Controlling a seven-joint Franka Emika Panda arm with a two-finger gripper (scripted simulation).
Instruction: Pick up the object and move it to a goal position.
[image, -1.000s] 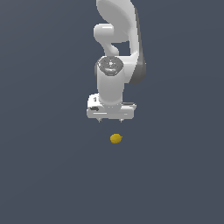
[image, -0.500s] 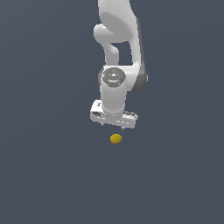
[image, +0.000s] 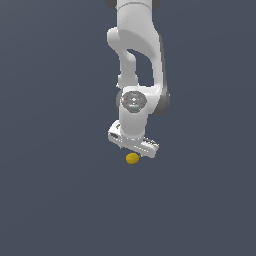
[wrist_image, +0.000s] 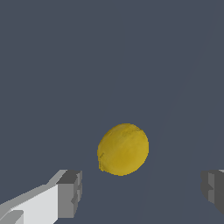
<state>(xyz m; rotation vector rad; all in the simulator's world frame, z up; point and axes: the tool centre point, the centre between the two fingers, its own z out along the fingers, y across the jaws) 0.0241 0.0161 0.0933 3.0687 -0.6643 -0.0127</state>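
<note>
**Inspection: Claw Open Above Lemon-Like Object, No Grasp**

The white arm (image: 135, 60) is reaching down from the upper edge of the exterior view, and its gripper (image: 133, 143) is hanging directly over the object (image: 132, 158); the gripper body is sitting tilted, with the end toward the exterior view's right lying lower than the other; the object is showing just beneath that body, not overlapped by it in this view, but contact cannot be judged from here.

In the wrist view the gripper (wrist_image: 142, 188) is standing with its jaws well apart; one grey fingertip (wrist_image: 70, 194) is showing on a white finger, and the other fingertip (wrist_image: 213, 189) is showing only in part at the picture's edge; a wide gap is lying between them.

The object (wrist_image: 123, 149), a small yellow-orange roundish body with a small nub at one end, is resting on the plain dark grey-blue floor (wrist_image: 109, 57); it is lying ahead of the line between the two fingertips, nearer the fully visible one, and is touching neither; the fingertips are not closing on anything.

The floor (image: 55, 150) around the gripper is appearing uniform in colour in both views; whether the fingertips are touching it cannot be determined.
</note>
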